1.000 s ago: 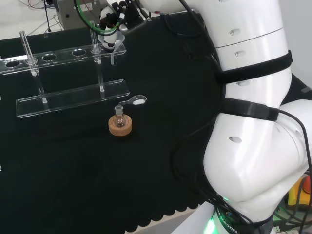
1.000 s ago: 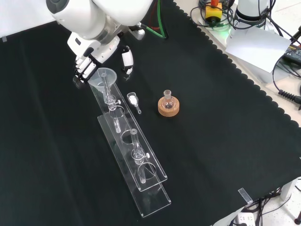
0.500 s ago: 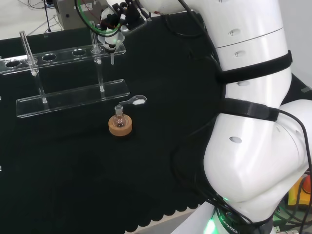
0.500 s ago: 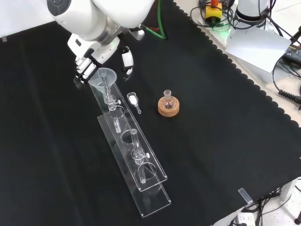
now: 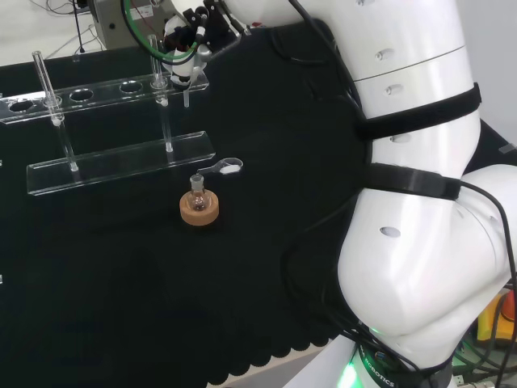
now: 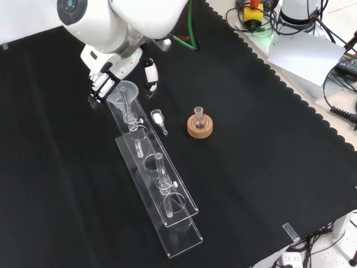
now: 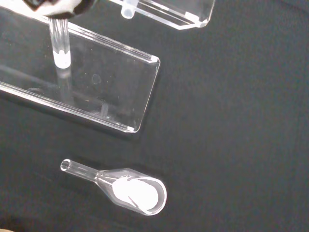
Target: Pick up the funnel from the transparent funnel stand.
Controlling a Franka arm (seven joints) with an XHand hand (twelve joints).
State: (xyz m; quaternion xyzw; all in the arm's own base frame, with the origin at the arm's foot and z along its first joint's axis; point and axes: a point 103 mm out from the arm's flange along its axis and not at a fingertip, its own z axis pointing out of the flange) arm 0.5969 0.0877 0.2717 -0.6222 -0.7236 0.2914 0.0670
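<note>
From the front view I saw the hand [image 6: 106, 84] at the far end of the clear stand [image 6: 158, 190], its black and white fingers [image 6: 99, 85] at the wide mouth of the funnel [image 6: 124, 91]. The thumb [image 6: 150, 72] stood on the other side of the funnel, a little apart from it as far as I could judge. The fingers looked still mostly open round the funnel's rim, though the clear plastic made the exact contact hard to read. The funnel itself sat at the stand's upper shelf, at the end hole nearest the hand, its stem pointing down toward the lower plate.

In the head view the hand [image 5: 190, 32] was at the right end of the stand [image 5: 121, 162], and I could make out the funnel's stem [image 5: 187, 97] hanging below the upper shelf there. Whether the funnel rested in its hole or was raised clear of it, I could not tell.

A small flask [image 6: 199, 117] stood upright on a cork ring [image 6: 199, 129] on the black cloth [image 6: 251, 139], apart from the stand. Between flask and stand lay a little clear scoop [image 6: 159, 119] with something white in its bowl. The wrist view showed that scoop [image 7: 120, 188] close up, lying just beside the corner of the stand's lower plate [image 7: 96, 92].
</note>
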